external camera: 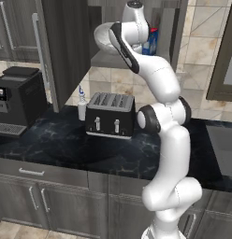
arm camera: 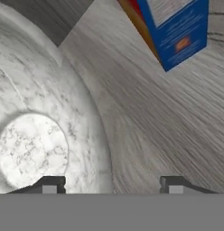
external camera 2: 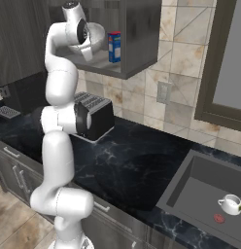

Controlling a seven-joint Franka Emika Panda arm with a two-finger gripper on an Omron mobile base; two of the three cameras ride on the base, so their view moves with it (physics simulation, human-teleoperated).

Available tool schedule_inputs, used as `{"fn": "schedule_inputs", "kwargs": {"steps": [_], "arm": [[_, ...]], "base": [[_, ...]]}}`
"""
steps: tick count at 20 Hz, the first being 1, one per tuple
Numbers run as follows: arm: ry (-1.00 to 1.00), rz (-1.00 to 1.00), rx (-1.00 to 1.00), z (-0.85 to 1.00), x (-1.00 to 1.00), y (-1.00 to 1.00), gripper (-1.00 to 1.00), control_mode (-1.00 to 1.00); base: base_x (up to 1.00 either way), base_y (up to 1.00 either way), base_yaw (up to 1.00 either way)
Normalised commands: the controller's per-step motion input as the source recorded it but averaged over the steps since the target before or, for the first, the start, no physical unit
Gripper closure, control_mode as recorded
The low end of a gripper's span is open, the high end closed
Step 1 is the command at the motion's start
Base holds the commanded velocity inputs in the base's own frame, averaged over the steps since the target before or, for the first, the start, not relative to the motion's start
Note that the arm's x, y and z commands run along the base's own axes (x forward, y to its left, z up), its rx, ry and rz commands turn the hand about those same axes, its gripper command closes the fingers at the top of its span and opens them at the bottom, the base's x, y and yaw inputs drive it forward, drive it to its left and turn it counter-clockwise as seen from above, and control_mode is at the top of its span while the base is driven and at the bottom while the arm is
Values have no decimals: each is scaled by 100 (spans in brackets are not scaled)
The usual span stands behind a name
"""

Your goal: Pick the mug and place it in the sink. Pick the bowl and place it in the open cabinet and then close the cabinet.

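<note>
we see a dark marbled counter [external camera: 66,140] running under the open cabinet [external camera 2: 142,34], with pale stone tile on the wall behind and grey base cabinets with slim silver handles below. taking the cabinet as our landmark: the bowl [external camera: 103,39] sits on its wood-grain shelf, toward the left side of the opening, and a blue carton [external camera 2: 114,46] stands on the same shelf to the right of the bowl, apart from it. the gripper [arm camera: 114,184] is up at the shelf right by the bowl; in the hand view its fingers [arm camera: 50,184] are spread wide, one tip over the bowl's rim and the other over bare shelf, and we cannot tell whether either tip touches the bowl. the cabinet's door [external camera: 64,46] stands swung open at its left. below the cabinet a black toaster [external camera: 111,114] rests on the counter, with a small white bottle [external camera: 82,106] just beside it and a black coffee machine [external camera: 17,98] further left. well off to the right of the cabinet and lower, the sink [external camera 2: 190,189] is set into the counter; the mug [external camera 2: 230,204] stands upright on its floor, close to the red drain mark [external camera 2: 219,218]. a dark window frame [external camera 2: 219,63] is on the wall to the cabinet's right.
</note>
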Motion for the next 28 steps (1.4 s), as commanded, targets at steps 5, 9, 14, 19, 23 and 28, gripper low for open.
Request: {"fn": "schedule_inputs", "kwargs": {"steps": [5,9,14,19,23,28], "arm": [[-3,0,0,7,0,0,-100,-100],[-4,0,0,12,0,0,-100,-100],[-7,0,0,10,-6,0,-100,-100],[-18,0,0,0,-77,0,-100,-100],[-26,0,0,-1,-92,0,-100,-100],[-27,0,0,0,-79,0,-100,-100]], "base": [[0,0,0],[0,0,0],[0,0,0],[0,0,0],[0,0,0],[0,0,0]]}}
